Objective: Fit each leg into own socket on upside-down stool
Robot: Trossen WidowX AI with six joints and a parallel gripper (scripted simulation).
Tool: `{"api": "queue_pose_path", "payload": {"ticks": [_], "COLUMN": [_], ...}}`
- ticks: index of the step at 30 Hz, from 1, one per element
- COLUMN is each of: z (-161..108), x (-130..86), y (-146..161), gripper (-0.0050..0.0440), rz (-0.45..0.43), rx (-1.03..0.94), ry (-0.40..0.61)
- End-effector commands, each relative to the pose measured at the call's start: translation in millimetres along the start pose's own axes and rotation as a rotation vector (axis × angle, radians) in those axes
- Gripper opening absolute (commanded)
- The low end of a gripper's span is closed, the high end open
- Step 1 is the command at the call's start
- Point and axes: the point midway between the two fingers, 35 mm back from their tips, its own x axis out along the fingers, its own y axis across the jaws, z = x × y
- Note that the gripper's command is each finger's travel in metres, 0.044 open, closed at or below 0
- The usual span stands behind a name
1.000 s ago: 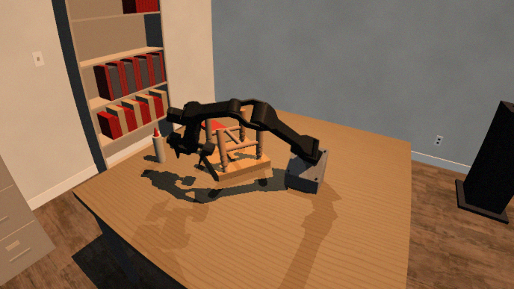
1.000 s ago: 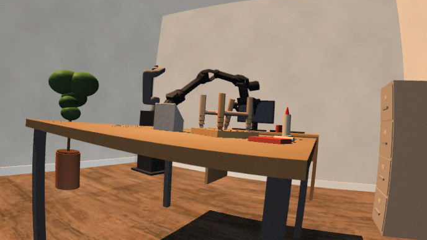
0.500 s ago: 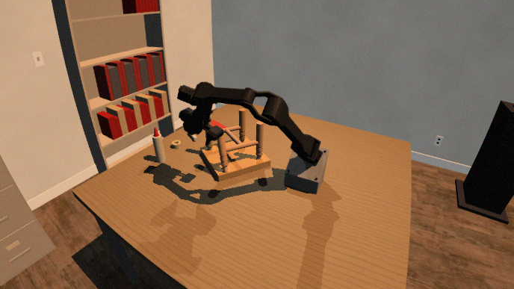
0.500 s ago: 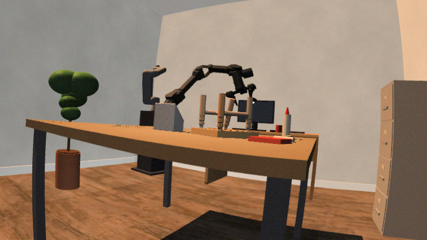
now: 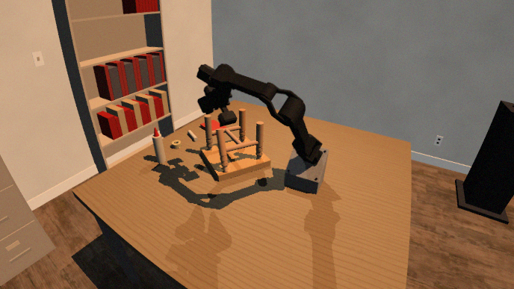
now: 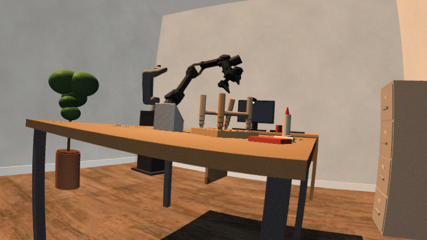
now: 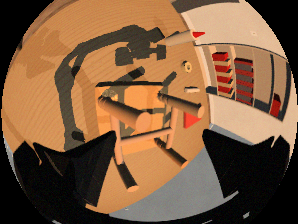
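The stool stands upside down with its square seat (image 5: 235,161) flat on the table. Four turned legs stand up from the seat, joined by rungs: the far left leg (image 5: 208,131), the near left leg (image 5: 222,150), the far right leg (image 5: 241,119) and the near right leg (image 5: 259,139). In the exterior view one leg (image 6: 229,109) leans while the others (image 6: 221,106) stand upright. My gripper (image 5: 217,112) is open and empty, above the stool's far left side and apart from the legs. It also shows in the exterior view (image 6: 225,85). The wrist view looks down on the stool (image 7: 143,117) between my spread fingers.
A glue bottle (image 5: 159,148), a tape roll (image 5: 175,143) and a small white cylinder (image 5: 192,135) lie left of the stool. A flat red thing (image 6: 269,139) lies beyond it. The arm's grey base (image 5: 306,170) stands right of the stool. A bookshelf (image 5: 117,62) is behind the table.
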Motion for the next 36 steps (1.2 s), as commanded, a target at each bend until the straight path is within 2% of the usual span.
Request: {"api": "queue_pose_path", "payload": {"ticks": [1,9,14,22,36], "z": [-11,-11,-11,-11,-11], "x": [-6,-6,7,8,28], "y": [3,3,10,10,17], "gripper": [0.0440,0.0440,0.0440,0.0440,0.0440], "rz": [-0.011,-0.011,-0.011,-0.008,0.069], "rx": [0.060,0.060,0.060,0.060,0.059], "ry": [0.026,0.026,0.026,0.026,0.023]}}
